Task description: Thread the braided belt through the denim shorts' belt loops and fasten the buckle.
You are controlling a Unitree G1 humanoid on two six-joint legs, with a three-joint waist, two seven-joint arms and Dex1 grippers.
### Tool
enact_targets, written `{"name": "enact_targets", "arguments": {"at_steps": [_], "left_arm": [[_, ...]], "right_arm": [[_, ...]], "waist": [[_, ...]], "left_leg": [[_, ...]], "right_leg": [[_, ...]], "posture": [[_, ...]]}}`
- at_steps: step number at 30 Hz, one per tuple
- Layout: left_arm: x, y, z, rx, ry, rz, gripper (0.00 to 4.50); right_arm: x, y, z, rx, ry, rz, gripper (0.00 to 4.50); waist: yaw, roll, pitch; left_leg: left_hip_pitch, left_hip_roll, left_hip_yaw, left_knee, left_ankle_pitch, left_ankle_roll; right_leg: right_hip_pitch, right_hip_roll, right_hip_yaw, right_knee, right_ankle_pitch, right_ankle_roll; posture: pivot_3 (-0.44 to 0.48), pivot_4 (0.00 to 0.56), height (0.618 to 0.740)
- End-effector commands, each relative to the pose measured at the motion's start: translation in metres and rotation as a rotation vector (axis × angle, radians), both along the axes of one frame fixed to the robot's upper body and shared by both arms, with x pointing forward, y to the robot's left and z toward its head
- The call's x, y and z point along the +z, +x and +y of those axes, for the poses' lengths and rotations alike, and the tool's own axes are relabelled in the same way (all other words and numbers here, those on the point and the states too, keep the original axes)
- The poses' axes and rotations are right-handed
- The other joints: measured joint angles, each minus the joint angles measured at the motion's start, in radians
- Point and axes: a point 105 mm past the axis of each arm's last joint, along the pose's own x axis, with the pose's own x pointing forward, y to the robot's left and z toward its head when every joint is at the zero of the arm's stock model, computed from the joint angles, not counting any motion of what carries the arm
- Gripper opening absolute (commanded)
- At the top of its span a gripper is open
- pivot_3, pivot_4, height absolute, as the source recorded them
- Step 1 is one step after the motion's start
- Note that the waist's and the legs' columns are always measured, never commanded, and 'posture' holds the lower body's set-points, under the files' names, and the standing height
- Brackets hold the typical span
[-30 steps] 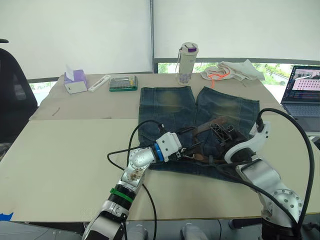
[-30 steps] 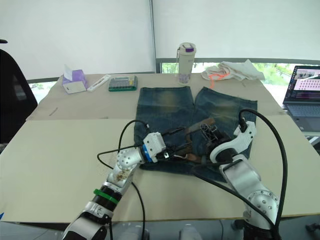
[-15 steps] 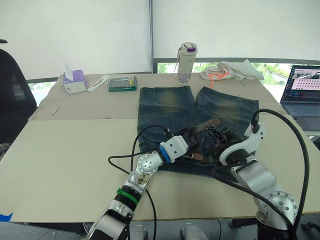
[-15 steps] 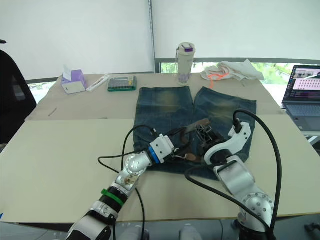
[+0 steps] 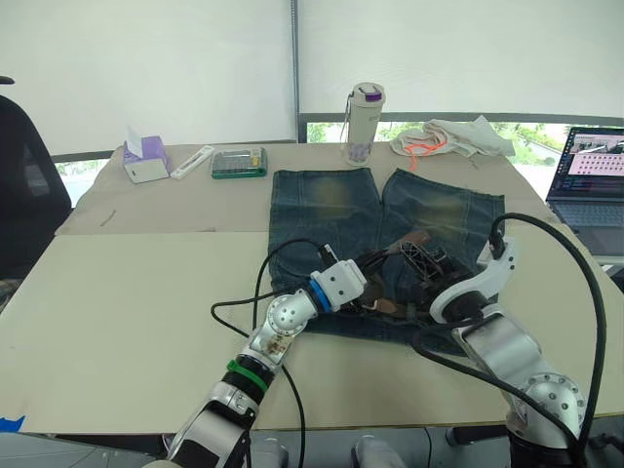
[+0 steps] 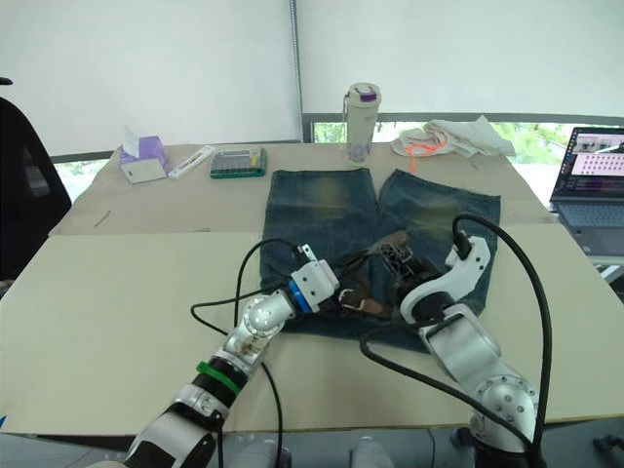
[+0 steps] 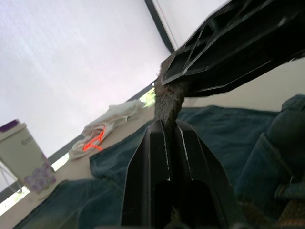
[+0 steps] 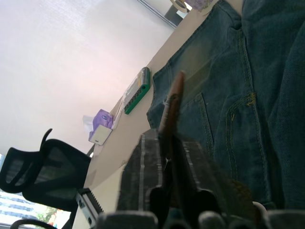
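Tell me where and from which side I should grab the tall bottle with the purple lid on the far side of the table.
Probably best around the middle of the bottle, coming in level from the near side. It stands upright and is round and tall, so its sides give two opposite faces to close on. The denim shorts lie flat just in front and would not block a level approach.
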Motion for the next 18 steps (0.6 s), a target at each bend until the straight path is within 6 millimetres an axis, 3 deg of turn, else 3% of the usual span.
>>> {"name": "enact_targets", "arguments": {"at_steps": [1, 3, 4, 11, 14, 18], "left_arm": [[0.003, 0.004, 0.017, 0.029, 0.003, -0.001, 0.0], [0.002, 0.006, 0.022, 0.041, 0.002, 0.011, 0.0], [0.002, 0.008, 0.027, 0.054, 0.0, 0.02, 0.0], [-0.003, 0.01, 0.042, 0.06, 0.035, 0.042, 0.0], [-0.006, 0.009, 0.044, 0.036, 0.069, 0.048, 0.0], [-0.005, 0.008, 0.044, 0.022, 0.099, 0.034, 0.0]], "right_arm": [[0.009, -0.007, -0.001, 0.035, -0.131, -0.091, 1.86], [0.007, -0.009, -0.002, 0.06, -0.217, -0.119, 2.61], [0.004, -0.012, -0.005, 0.076, -0.34, -0.155, 2.86], [-0.01, -0.027, -0.004, 0.273, -0.874, -0.356, 2.86], [-0.04, -0.03, 0.002, 0.404, -1.156, -0.379, 2.86], [-0.058, -0.027, 0.002, 0.43, -1.272, -0.389, 2.86]], "waist": [[-0.001, 0.0, 0.0], [0.001, 0.0, 0.0], [0.002, 0.0, 0.0], [0.004, 0.0, 0.001], [0.001, 0.001, 0.0], [0.004, 0.0, 0.001]], "left_leg": [[0.0, 0.0, 0.0, 0.0, 0.0, 0.0], [0.0, 0.0, 0.0, 0.0, 0.0, 0.0], [0.0, 0.0, 0.0, 0.0, 0.0, 0.0], [-0.001, -0.001, 0.002, 0.001, 0.0, 0.0], [0.0, 0.0, 0.003, 0.001, 0.0, 0.0], [0.0, 0.0, 0.002, 0.001, 0.0, 0.0]], "right_leg": [[0.0, 0.0, 0.0, 0.0, 0.0, 0.0], [0.0, 0.0, 0.0, 0.0, 0.0, 0.0], [0.0, 0.0, 0.0, 0.0, 0.0, 0.0], [0.001, -0.001, -0.002, -0.002, 0.0, 0.001], [0.0, 0.0, -0.002, -0.002, -0.001, 0.002], [0.0, 0.0, -0.002, -0.002, -0.001, 0.003]], "posture": [[0.0, 0.15, 0.74], [0.0, 0.15, 0.74], [0.0, 0.15, 0.74], [0.0, 0.15, 0.74], [0.0, 0.15, 0.74], [0.0, 0.15, 0.74]]}}
